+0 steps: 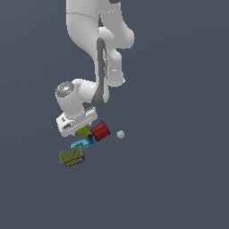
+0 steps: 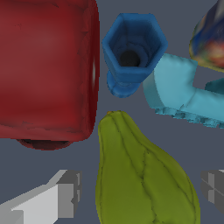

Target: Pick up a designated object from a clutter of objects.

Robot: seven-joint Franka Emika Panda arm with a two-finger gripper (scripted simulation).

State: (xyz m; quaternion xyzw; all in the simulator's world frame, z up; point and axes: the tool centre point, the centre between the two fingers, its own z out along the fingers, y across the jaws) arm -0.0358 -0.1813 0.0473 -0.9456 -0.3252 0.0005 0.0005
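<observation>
Yellow-green pear-like blob (image 2: 142,175) lies between the spread fingers (image 2: 65,194) of the gripper (image 1: 77,126), just beside the red cylinder (image 2: 46,70) and blue piece (image 2: 131,48). Current step: pre-grasp alignment. Next move likely requires closing on the bulb, then lifting.

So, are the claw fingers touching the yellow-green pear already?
Apart. The wrist view shows grey floor between each finger and the pear.

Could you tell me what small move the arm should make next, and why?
Probably close the tool on the yellow-green pear: one finger sits on each side of its wide end with gaps left, and the red cylinder lies clear of them.
</observation>
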